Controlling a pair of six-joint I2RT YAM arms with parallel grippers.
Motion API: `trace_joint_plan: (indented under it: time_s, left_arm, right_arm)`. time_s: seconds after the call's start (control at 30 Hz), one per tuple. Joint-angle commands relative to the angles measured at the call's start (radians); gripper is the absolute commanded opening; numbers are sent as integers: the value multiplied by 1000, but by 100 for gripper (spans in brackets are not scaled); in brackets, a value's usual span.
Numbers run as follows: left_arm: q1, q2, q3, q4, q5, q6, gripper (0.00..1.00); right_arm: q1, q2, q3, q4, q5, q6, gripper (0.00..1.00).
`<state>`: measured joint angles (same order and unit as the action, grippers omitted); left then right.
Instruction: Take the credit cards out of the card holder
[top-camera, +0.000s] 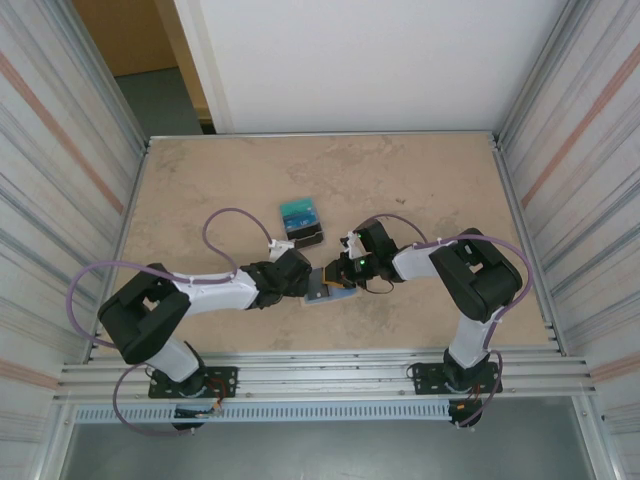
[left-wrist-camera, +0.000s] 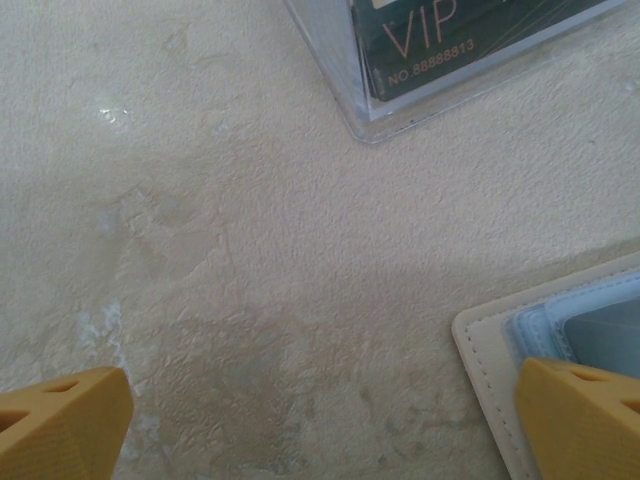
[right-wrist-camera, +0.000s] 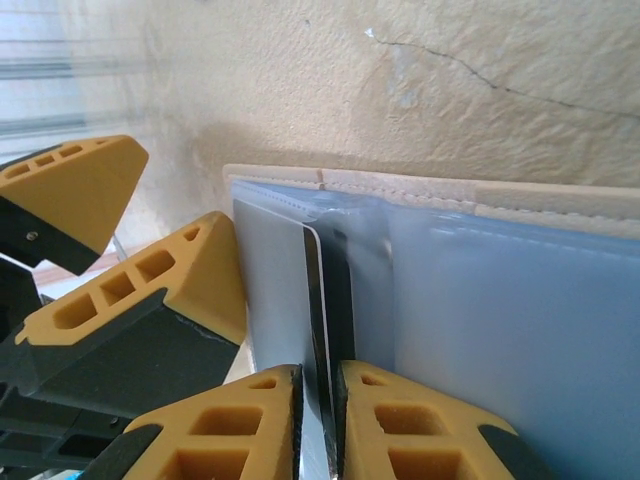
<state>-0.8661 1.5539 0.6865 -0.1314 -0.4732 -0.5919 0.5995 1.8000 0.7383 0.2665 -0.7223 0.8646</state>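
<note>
The right fingers (right-wrist-camera: 400, 420) straddled a thin credit card's edge, not yet closed on it, in the open card holder (right-wrist-camera: 500, 300), flat on the surface (top-camera: 420, 180). The left fingers (left-wrist-camera: 575, 420), spread wide, crowded the holder's corner; a stack of cards (top-camera: 302, 222) lay nearby.

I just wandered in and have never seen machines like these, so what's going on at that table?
Two robot arms are emptying a card holder that lies open on the table. The right claw is slightly open around the edge of a card that sits in the holder's pale blue pocket. The left claw is wide open, with one of its fingers at the holder's edge, perhaps to steady it. A stack of cards lies farther back, apart from the holder.
</note>
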Motion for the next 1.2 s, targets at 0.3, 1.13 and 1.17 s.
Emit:
trace_joint_plan:
  time_s: [0.3, 1.13, 1.17]
  left_arm:
    - [-7, 17, 25, -56, -30, -21, 99]
    - [-7, 20, 28, -66, -34, -22, 99]
    - [-7, 20, 27, -66, -35, -22, 99]
  right_arm:
    - [-36, 15, -48, 119, -61, 63, 16]
    - [-53, 5, -80, 210, -101, 105, 14]
    - [-55, 7, -80, 211, -101, 104, 13]
